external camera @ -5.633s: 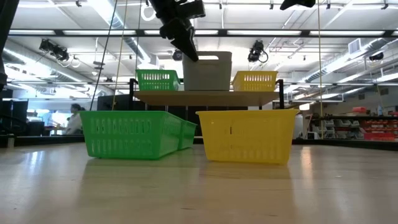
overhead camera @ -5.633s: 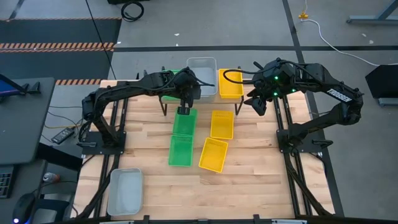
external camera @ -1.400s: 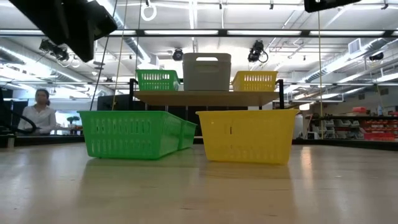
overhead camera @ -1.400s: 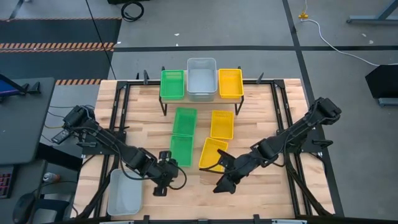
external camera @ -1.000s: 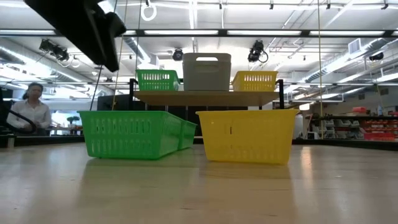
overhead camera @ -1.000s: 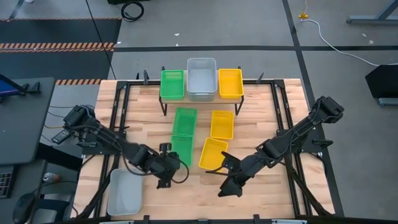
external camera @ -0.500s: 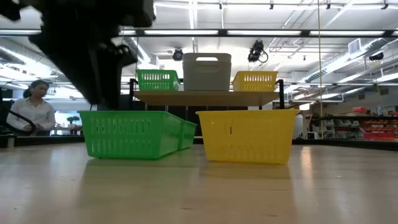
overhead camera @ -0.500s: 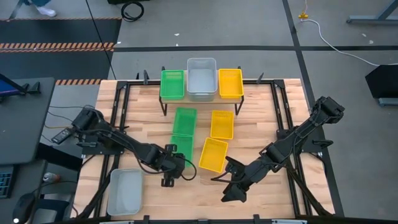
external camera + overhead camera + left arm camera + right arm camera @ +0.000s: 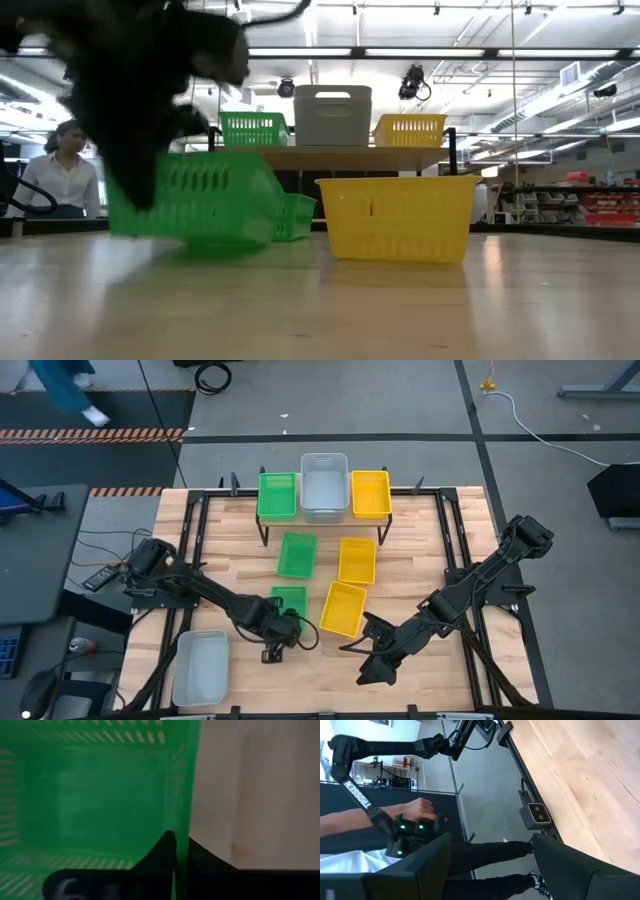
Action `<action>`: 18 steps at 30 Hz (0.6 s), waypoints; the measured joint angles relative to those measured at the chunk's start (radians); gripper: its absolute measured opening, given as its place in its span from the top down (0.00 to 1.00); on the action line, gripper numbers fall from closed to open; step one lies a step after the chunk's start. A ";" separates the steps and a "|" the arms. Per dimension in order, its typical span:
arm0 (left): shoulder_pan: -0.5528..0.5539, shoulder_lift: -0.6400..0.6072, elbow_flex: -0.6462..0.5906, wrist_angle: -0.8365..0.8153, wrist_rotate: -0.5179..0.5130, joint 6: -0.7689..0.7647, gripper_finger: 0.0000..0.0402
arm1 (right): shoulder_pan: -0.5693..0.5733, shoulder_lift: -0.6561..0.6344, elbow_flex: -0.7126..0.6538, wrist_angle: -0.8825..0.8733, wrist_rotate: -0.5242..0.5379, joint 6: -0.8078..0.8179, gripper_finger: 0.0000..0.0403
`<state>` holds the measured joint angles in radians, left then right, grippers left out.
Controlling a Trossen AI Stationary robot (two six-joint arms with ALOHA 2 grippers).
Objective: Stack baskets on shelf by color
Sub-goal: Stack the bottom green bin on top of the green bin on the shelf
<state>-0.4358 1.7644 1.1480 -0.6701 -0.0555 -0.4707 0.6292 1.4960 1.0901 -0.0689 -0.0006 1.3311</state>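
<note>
On the shelf [image 9: 322,518] stand a green basket [image 9: 278,496], a grey one [image 9: 324,486] and a yellow one [image 9: 371,493]. On the table lie a second green basket [image 9: 296,555] and two yellow baskets [image 9: 357,559] [image 9: 343,609]. My left gripper [image 9: 275,638] is shut on a third green basket [image 9: 289,603], which shows blurred in the low view [image 9: 190,200]. My right gripper [image 9: 375,665] hangs open near the table's near edge, holding nothing. My left gripper pinches one wall of the green basket [image 9: 180,827], at its near end, with one finger [image 9: 162,850] inside and one outside. The fingers come steeply from above. The basket sits tipped with its near end raised; whether its far end is on the table, I cannot tell.
A grey basket [image 9: 200,668] lies at the near left corner of the table. Beyond the near edge a person's hand [image 9: 417,810] and legs show in the right wrist view. Another person stands far off in the room [image 9: 65,175].
My left gripper has gone down and toward the table's near edge, onto the near end of the green basket, and has shut on its wall. The basket has tipped, its near end rising, and has shifted toward the left in the low view.
</note>
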 joint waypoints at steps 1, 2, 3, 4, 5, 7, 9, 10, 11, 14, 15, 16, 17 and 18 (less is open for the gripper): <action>0.001 -0.008 0.014 -0.010 0.001 -0.012 0.97 | 0.000 0.000 0.000 0.000 0.000 -0.005 0.30; 0.000 -0.015 0.031 -0.028 0.001 -0.016 0.98 | 0.000 0.000 0.000 0.000 0.000 -0.011 0.30; -0.001 -0.023 0.051 -0.054 0.004 -0.017 0.98 | 0.000 0.000 0.000 0.000 0.000 -0.018 0.30; -0.004 -0.031 0.076 -0.084 0.005 -0.018 0.99 | 0.000 0.000 0.000 -0.001 0.000 -0.023 0.30; -0.005 -0.037 0.105 -0.111 0.002 -0.020 0.99 | 0.000 0.000 0.000 0.000 0.000 -0.030 0.30; -0.007 -0.043 0.178 -0.175 -0.019 -0.019 0.99 | 0.000 0.000 0.000 0.000 0.000 -0.047 0.30; -0.014 -0.044 0.256 -0.261 -0.043 -0.013 0.99 | 0.000 0.000 0.000 0.000 0.000 -0.061 0.30; -0.016 -0.044 0.294 -0.289 -0.059 -0.009 0.99 | 0.000 0.000 0.000 0.000 0.000 -0.072 0.30; -0.016 -0.044 0.332 -0.314 -0.077 -0.003 0.99 | 0.000 0.000 0.000 -0.001 0.000 -0.078 0.30; -0.016 -0.044 0.427 -0.408 -0.127 0.005 0.99 | 0.000 0.000 0.000 0.000 0.000 -0.100 0.30; -0.016 -0.044 0.457 -0.439 -0.141 0.006 0.99 | 0.000 0.000 0.000 -0.001 0.000 -0.103 0.30; -0.015 -0.044 0.485 -0.470 -0.156 0.007 0.99 | 0.000 0.000 0.000 -0.001 0.000 -0.108 0.30; -0.013 -0.044 0.510 -0.500 -0.170 0.012 0.99 | 0.000 0.000 0.000 -0.001 0.000 -0.116 0.30; -0.011 -0.044 0.534 -0.531 -0.185 0.017 0.99 | 0.000 0.000 0.000 -0.001 0.000 -0.123 0.30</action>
<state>-0.4470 1.7203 1.6819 -1.2007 -0.2410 -0.4537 0.6292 1.4960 1.0901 -0.0700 -0.0010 1.2076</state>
